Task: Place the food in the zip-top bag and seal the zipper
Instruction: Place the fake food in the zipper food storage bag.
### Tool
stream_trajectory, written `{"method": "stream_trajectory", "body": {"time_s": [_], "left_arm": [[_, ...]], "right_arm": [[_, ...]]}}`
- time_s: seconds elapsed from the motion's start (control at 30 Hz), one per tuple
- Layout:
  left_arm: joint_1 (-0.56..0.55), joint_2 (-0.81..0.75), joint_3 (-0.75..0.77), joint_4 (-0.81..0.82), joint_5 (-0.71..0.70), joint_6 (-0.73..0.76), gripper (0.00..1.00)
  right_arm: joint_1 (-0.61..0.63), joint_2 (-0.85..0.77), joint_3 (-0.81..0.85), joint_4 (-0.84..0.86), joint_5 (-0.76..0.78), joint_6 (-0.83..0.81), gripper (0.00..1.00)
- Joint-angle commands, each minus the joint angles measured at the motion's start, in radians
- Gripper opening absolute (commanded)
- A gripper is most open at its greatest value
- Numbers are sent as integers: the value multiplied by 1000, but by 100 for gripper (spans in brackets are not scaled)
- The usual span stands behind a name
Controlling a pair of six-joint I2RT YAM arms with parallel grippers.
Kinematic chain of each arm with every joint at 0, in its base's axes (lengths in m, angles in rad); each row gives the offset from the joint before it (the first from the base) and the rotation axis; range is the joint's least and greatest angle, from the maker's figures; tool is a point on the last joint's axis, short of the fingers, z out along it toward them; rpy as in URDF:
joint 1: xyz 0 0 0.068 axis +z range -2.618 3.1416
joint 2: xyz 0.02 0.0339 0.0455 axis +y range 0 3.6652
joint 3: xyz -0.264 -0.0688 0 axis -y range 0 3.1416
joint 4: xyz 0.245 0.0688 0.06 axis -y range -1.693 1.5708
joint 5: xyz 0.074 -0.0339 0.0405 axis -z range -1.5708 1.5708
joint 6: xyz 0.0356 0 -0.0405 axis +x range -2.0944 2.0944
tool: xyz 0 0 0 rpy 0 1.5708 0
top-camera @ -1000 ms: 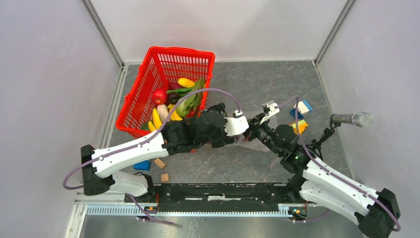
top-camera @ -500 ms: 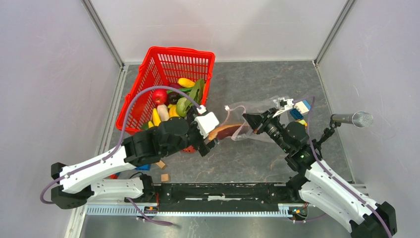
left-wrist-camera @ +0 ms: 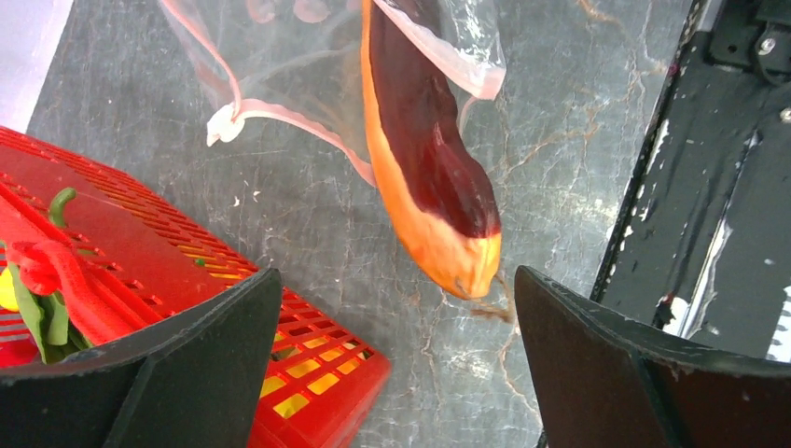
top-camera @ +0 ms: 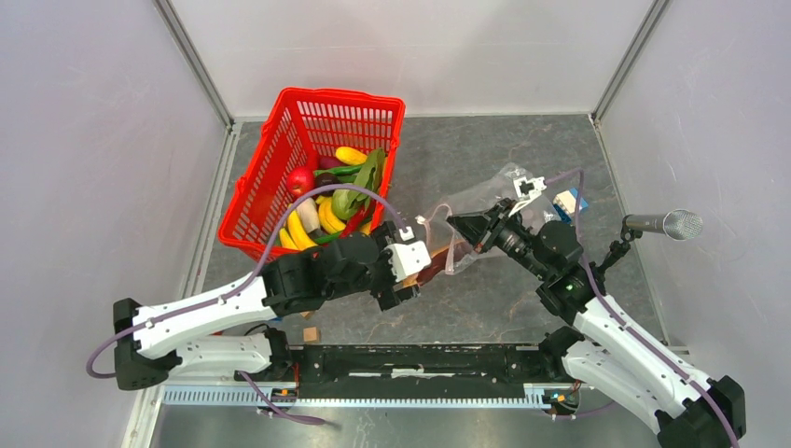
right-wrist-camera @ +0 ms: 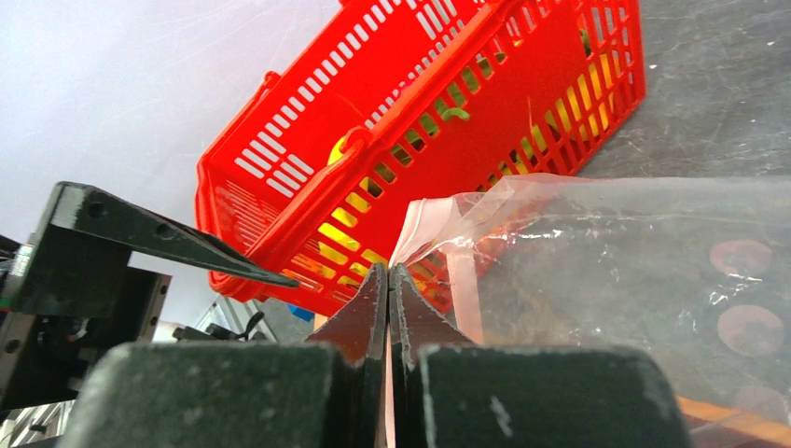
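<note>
The clear zip-top bag (top-camera: 494, 201) lies right of centre, its mouth facing left. My right gripper (top-camera: 455, 222) is shut on the pink zipper strip (right-wrist-camera: 410, 224) at the mouth edge and holds it up; the jaws (right-wrist-camera: 388, 269) are pressed together on it. An orange and maroon food piece (left-wrist-camera: 424, 159) pokes half out of the bag mouth (top-camera: 437, 261). My left gripper (left-wrist-camera: 394, 280) is open and empty just short of that piece's tip (top-camera: 413, 271). More food, with yellow bananas (top-camera: 326, 217), fills the red basket.
The red mesh basket (top-camera: 270, 177) stands at the back left, its corner close under my left gripper (left-wrist-camera: 308, 373). Small blocks lie by the bag's far end (top-camera: 566, 200) and near the front rail (top-camera: 310, 333). A microphone (top-camera: 664, 224) stands at the right.
My left arm drew back from the bag towards the front rail, leaving the orange and maroon piece in the mouth. My right gripper shifted up and back with the bag edge.
</note>
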Motion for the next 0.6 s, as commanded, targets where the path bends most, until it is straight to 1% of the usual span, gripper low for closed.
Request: {"method": "stream_trajectory", "body": {"time_s": [0.0,0.17,0.27,0.33,0.43,0.57], "left_arm": [[-3,31,38,1,38,108,100],[-5,59,31,20,125,100,100],[-5,74,26,17,119,94,100],[-4,81,26,7,79,88,100],[-6,88,23,-11,-14,84,95],[-6,108,22,-38,-108,88,77]], "right_arm": [[-5,-12,66,51,-53,17,0],[-7,-5,73,55,-59,26,0],[-7,3,76,63,-68,32,0],[-7,6,77,70,-75,40,0],[-7,10,75,85,-87,52,0],[-7,11,73,98,-99,64,0]]}}
